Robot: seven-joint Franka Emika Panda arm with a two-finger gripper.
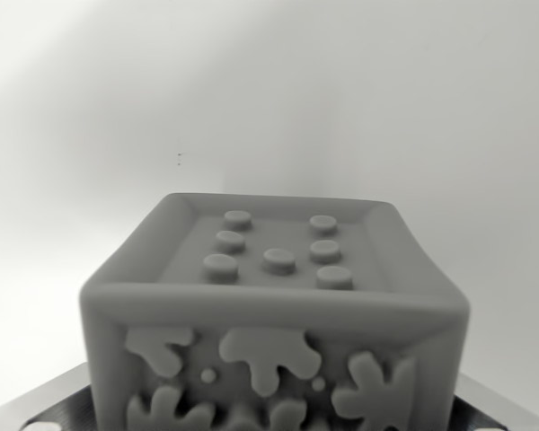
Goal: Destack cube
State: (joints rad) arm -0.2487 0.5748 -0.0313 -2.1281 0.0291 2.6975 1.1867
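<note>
A grey cube (274, 305) fills the lower middle of the wrist view, very close to the camera. Its top face is a recessed panel with several round studs, and its near face carries raised splat shapes. My gripper (274, 417) straddles the cube at the bottom edge of the picture. Dark metallic fingers (49, 406) show at the bottom left and bottom right corners, one on either side of the cube. The gripper does not look shut on the cube. The cube's underside and anything below it are hidden.
Behind and around the cube lies only a plain white surface (269, 99) with a tiny dark speck (180, 158) on it.
</note>
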